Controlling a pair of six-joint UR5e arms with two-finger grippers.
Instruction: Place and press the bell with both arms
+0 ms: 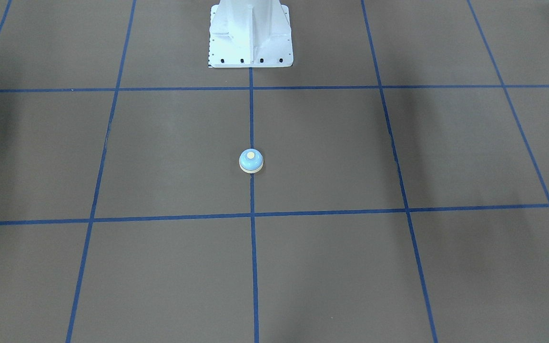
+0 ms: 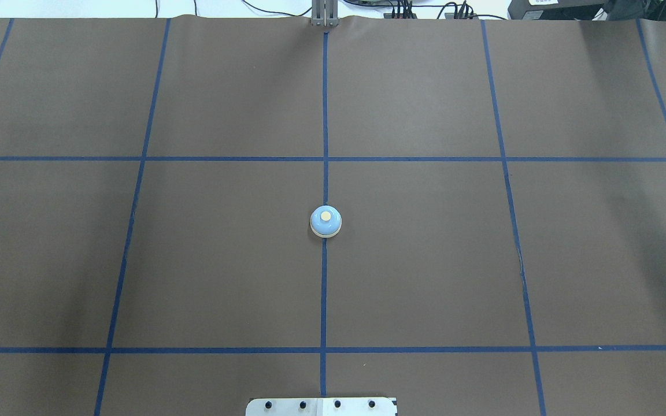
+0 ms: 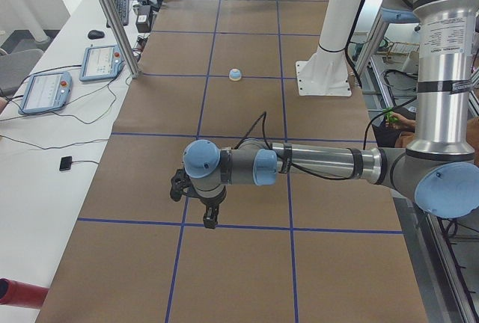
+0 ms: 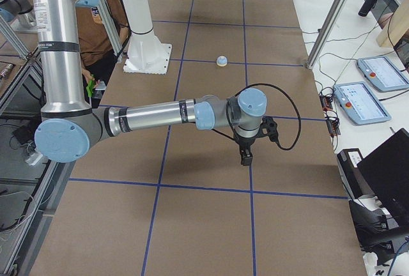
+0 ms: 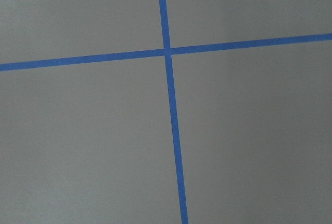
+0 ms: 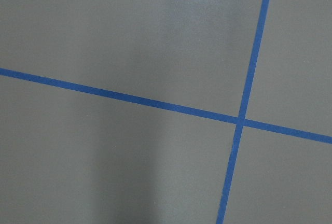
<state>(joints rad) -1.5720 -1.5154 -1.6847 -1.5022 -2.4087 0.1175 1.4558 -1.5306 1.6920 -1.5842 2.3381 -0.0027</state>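
Note:
The light-blue bell (image 1: 251, 160) with a cream button stands upright on the centre blue tape line of the brown table; it also shows in the overhead view (image 2: 325, 222) and, small, in the side views (image 3: 235, 75) (image 4: 222, 61). No arm is near it. My left gripper (image 3: 210, 220) hangs above the table far out at the left end, pointing down. My right gripper (image 4: 246, 158) hangs likewise at the right end. Both show only in the side views, so I cannot tell whether they are open or shut. The wrist views show only tape lines.
The white pedestal base (image 1: 250, 38) stands behind the bell on the robot's side. Teach pendants (image 3: 101, 62) (image 4: 361, 102) and metal frame posts (image 3: 112, 16) sit along the side bench. A person (image 4: 96, 27) is behind the robot.

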